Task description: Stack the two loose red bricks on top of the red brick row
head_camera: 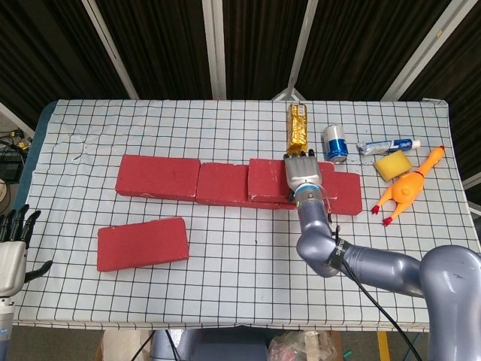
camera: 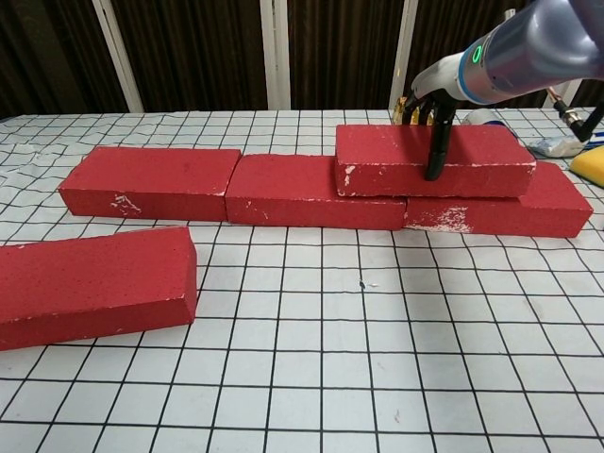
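Observation:
A row of three red bricks (head_camera: 169, 177) (camera: 151, 181) runs across the middle of the table. A further red brick (head_camera: 267, 179) (camera: 387, 160) lies on top of the row, over the seam between its middle and right bricks (camera: 543, 203). My right hand (head_camera: 303, 174) (camera: 429, 109) grips this upper brick, thumb down its front face and fingers over the back edge. The other loose red brick (head_camera: 143, 243) (camera: 94, 283) lies flat on the table in front of the row's left end. My left hand (head_camera: 11, 252) hangs off the table's left edge, fingers apart, holding nothing.
Behind and right of the row stand a gold packet (head_camera: 298, 128), a blue can (head_camera: 334, 143), a toothpaste tube (head_camera: 387, 145), a yellow sponge (head_camera: 393, 166) (camera: 590, 162) and a rubber chicken (head_camera: 406, 189). The checked tablecloth (head_camera: 240, 263) covers the table.

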You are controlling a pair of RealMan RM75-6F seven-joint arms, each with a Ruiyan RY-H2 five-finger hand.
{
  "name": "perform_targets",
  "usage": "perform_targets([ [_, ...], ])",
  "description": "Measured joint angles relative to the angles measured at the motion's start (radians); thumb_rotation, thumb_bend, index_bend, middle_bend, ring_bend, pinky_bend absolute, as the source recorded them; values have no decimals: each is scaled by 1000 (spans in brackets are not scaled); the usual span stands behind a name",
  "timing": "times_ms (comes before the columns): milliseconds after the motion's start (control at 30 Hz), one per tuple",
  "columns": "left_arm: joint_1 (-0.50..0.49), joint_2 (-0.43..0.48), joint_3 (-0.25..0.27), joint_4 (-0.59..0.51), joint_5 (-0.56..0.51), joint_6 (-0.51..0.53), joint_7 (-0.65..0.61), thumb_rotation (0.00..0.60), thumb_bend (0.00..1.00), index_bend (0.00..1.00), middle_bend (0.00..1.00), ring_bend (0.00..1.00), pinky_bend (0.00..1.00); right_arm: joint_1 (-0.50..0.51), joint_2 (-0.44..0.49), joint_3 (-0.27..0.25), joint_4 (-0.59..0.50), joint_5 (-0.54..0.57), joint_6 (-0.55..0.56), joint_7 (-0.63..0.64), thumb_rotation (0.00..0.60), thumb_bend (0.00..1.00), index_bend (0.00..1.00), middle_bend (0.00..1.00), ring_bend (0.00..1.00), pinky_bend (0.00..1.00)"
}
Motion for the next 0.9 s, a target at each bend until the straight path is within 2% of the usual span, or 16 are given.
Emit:
perform_targets([
  [500, 0, 3, 1, 1, 1, 0, -3, 600, 0, 118, 0, 0, 53, 8, -15, -3, -4, 6, 19, -4, 600, 162, 279, 218, 103, 0],
  [900, -1, 3, 0, 1, -1, -1, -4, 600, 0, 118, 0, 0, 53, 11, -15, 9, -12, 23, 32, -10, 600, 162, 154, 46, 0, 0],
])
